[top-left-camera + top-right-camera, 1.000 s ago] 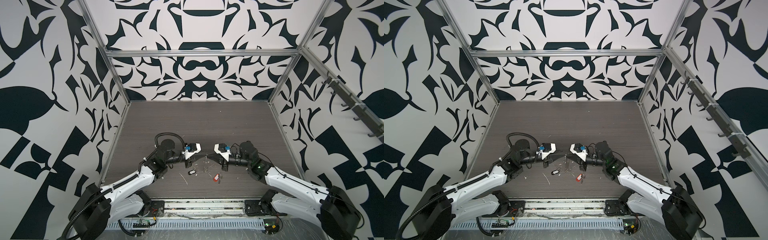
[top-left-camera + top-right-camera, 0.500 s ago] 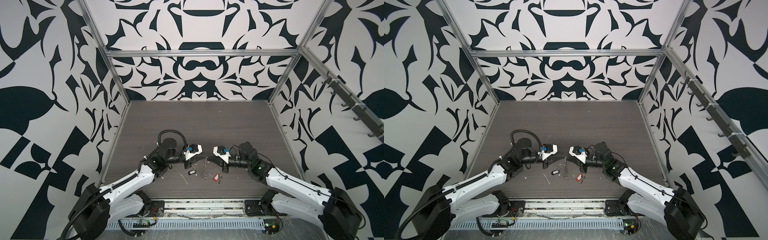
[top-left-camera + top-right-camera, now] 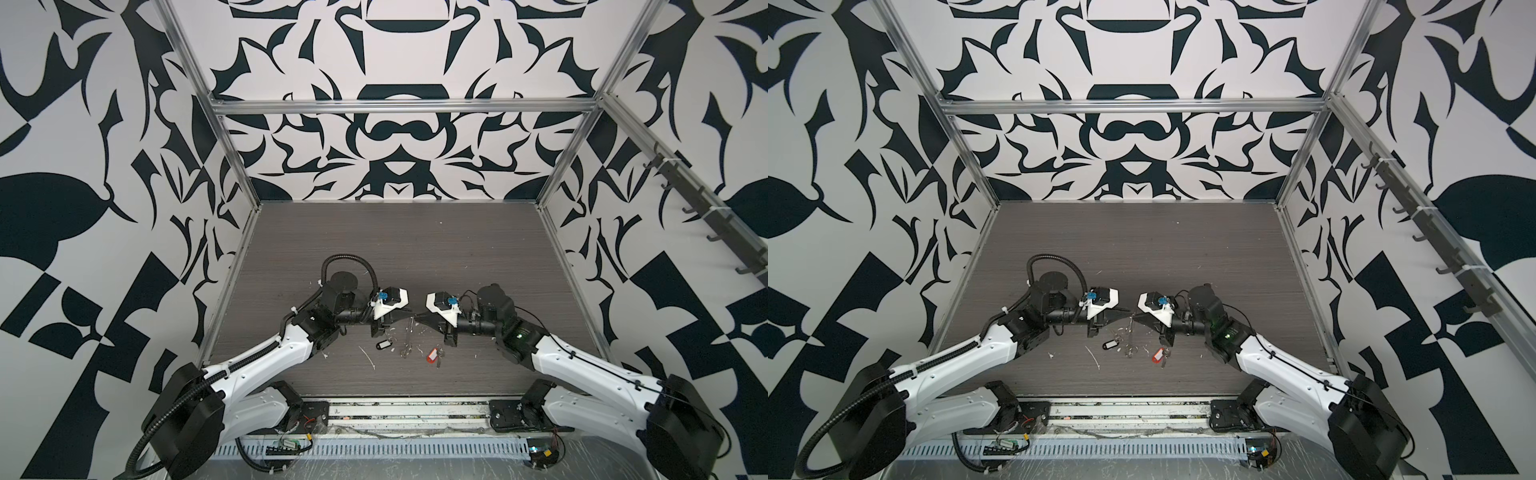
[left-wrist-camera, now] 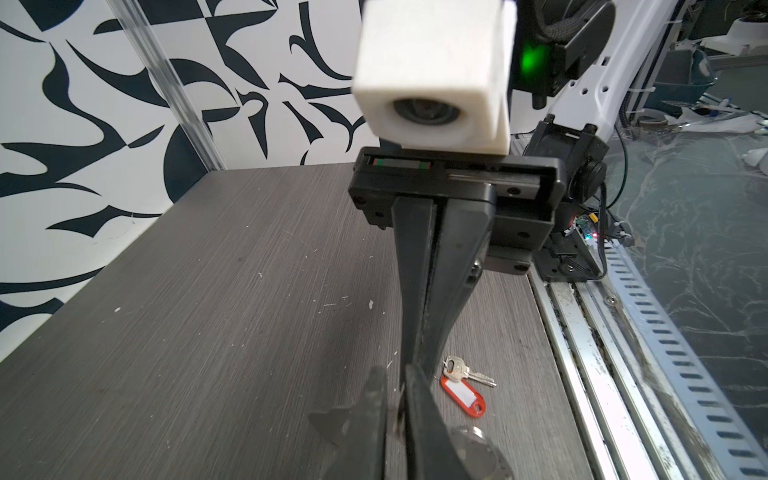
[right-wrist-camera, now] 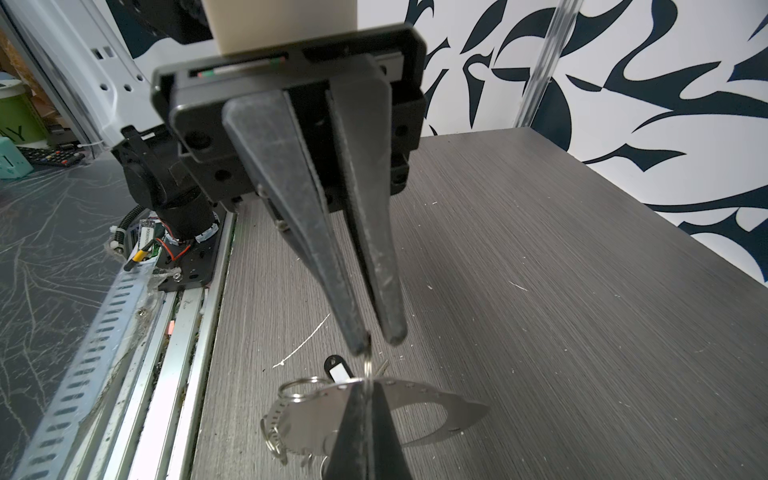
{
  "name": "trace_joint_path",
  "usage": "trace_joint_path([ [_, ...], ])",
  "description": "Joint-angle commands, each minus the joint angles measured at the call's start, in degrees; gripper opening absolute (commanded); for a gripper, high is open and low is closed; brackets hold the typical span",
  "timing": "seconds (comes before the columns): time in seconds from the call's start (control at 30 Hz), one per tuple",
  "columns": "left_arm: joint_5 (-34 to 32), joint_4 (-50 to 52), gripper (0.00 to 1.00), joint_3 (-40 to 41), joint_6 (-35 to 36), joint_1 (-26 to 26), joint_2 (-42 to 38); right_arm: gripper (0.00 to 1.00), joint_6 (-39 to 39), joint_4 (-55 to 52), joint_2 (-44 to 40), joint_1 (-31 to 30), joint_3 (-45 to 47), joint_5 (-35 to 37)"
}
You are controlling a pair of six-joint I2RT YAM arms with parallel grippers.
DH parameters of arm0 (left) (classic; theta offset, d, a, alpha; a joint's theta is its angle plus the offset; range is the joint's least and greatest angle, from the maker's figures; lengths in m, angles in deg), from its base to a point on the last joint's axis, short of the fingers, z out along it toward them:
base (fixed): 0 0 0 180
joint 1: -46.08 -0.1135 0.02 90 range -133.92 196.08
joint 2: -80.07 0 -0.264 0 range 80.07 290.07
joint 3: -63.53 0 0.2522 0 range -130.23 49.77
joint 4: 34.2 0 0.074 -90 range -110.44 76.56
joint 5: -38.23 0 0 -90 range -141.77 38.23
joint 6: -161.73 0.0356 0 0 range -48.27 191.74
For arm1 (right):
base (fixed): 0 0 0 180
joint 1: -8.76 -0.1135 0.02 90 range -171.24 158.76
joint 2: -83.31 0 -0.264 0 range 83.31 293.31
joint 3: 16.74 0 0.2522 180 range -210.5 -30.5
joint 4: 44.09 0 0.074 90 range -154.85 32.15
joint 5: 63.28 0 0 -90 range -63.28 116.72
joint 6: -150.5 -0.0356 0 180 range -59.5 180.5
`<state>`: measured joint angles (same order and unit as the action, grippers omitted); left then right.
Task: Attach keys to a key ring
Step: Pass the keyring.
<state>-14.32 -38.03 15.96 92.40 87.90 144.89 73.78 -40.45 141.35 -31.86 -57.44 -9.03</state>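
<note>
The key ring (image 5: 424, 399), a flat grey hoop with small loops along its rim, hangs above the table between both grippers in both top views (image 3: 409, 337) (image 3: 1130, 332). My right gripper (image 5: 365, 388) is shut on its rim. My left gripper (image 5: 378, 340) faces it tip to tip, with its jaws nearly closed round a small upright loop on that rim. In the left wrist view the left gripper (image 4: 395, 374) meets the right gripper (image 4: 417, 361). Keys with a black tag (image 5: 338, 372) (image 3: 384, 345) lie below. Keys with a red tag (image 4: 463, 392) (image 3: 432, 356) lie to the right.
White scraps (image 3: 368, 356) and flecks dot the dark wood table (image 3: 395, 249). A metal rail (image 3: 407, 409) runs along the front edge. Patterned walls with metal posts (image 3: 571, 149) close in the left, right and back.
My left gripper's jaws have narrowed onto the small loop at the key ring's rim. The right gripper has stayed shut, and both arms have hardly shifted.
</note>
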Motion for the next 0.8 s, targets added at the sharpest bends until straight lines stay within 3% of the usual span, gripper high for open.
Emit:
trace_joint_path([
  [0.0, 1.4, 1.4, 0.13, -1.5, 0.7, 0.1, 0.7, 0.0, 0.3, 2.8, -1.3, -0.5, -2.3, -0.9],
  [0.2, 2.4, 2.2, 0.17, -1.5, 1.3, 0.1, 0.9, 0.0, 0.4, 2.8, -1.4, -0.5, -2.2, -1.0],
  [0.43, 2.7, 3.1, 0.1, -2.0, 1.6, 0.1, 1.4, 0.0, 0.4, 2.9, -1.4, -0.6, -2.2, -0.9],
  [0.77, 3.3, 3.3, 0.09, -2.3, 1.9, 0.1, 2.4, 0.0, 0.4, 3.1, -1.4, -0.6, -2.3, -1.0],
])
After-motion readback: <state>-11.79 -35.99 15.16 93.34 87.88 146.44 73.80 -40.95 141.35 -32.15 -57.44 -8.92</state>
